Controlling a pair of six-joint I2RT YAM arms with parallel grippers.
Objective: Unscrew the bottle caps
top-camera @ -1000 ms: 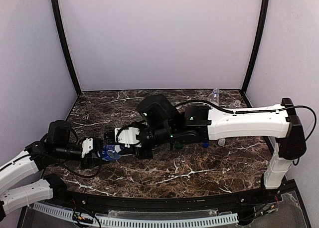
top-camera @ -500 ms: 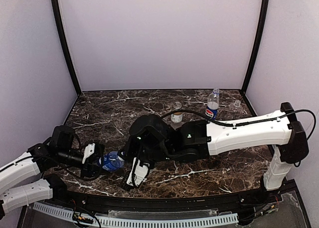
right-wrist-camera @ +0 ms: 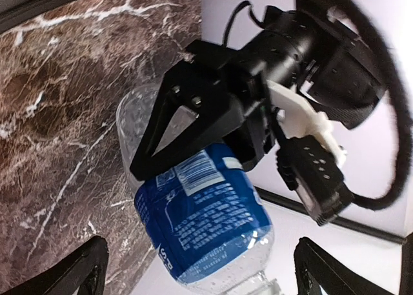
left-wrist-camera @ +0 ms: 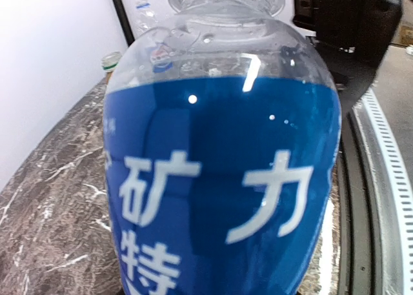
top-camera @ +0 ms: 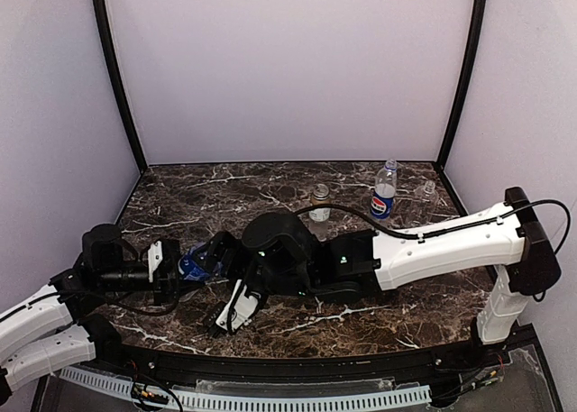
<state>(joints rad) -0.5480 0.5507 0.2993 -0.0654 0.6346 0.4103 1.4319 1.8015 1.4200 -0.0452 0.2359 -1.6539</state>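
A clear bottle with a blue label [top-camera: 193, 264] lies sideways above the table, and my left gripper [top-camera: 173, 270] is shut on its body. Its label fills the left wrist view [left-wrist-camera: 219, 192] and hides my left fingers. In the right wrist view the left gripper's black fingers [right-wrist-camera: 184, 117] clamp the bottle [right-wrist-camera: 206, 211], whose neck points toward my right gripper [right-wrist-camera: 200, 272]. That gripper is wide open, one fingertip on each side of the neck and neither touching it. I see no cap on this neck. A green cap [left-wrist-camera: 111, 57] tops the short bottle far off.
At the back right stand the short bottle with brown contents [top-camera: 319, 205], the Pepsi bottle [top-camera: 383, 194] and a small clear bottle [top-camera: 428, 188]. The right arm [top-camera: 433, 241] stretches across the middle of the marble table [top-camera: 198, 191]. A ribbed rail [top-camera: 297, 398] runs along the near edge.
The right gripper turned in place by the bottle's neck, and went from partly closed to wide open. The left gripper shifted the bottle slightly.
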